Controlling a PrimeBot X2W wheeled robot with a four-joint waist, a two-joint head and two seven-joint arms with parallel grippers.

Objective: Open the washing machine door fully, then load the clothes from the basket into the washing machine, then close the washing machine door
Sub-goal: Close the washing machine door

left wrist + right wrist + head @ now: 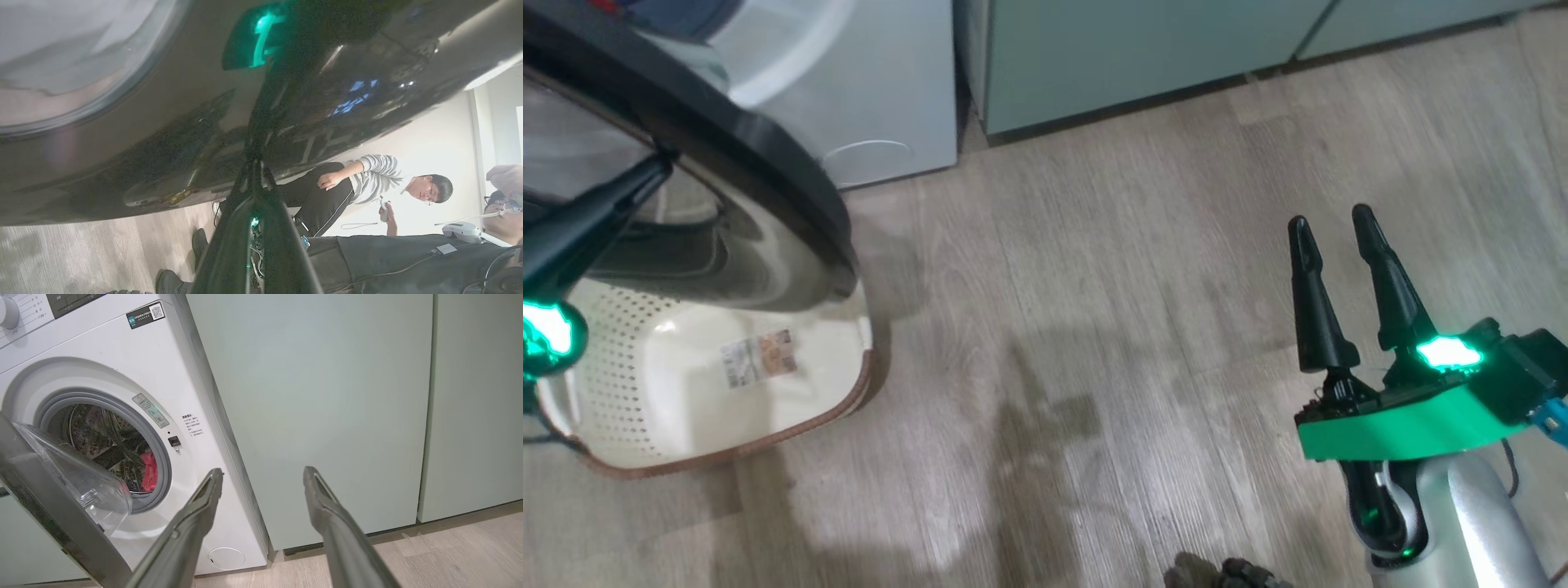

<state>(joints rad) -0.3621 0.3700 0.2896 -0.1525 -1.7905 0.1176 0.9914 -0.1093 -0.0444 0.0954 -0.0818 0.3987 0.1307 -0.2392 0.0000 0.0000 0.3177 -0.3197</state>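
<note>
Glossy black-rimmed washing machine door [768, 151] ajar; left gripper [660, 165] closed at rim; right gripper [1330, 217] spread.

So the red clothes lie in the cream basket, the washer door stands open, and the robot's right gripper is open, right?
Not quite. The head view shows the basket empty; the right wrist view shows the red clothes inside the washing machine. The door does stand open, and the right gripper is open.

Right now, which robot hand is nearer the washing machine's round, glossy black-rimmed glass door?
Left. The left hand, shut, has its tips at the door rim, seemingly touching; the right hand hangs open above the wood-look floor, far to its right.
</note>
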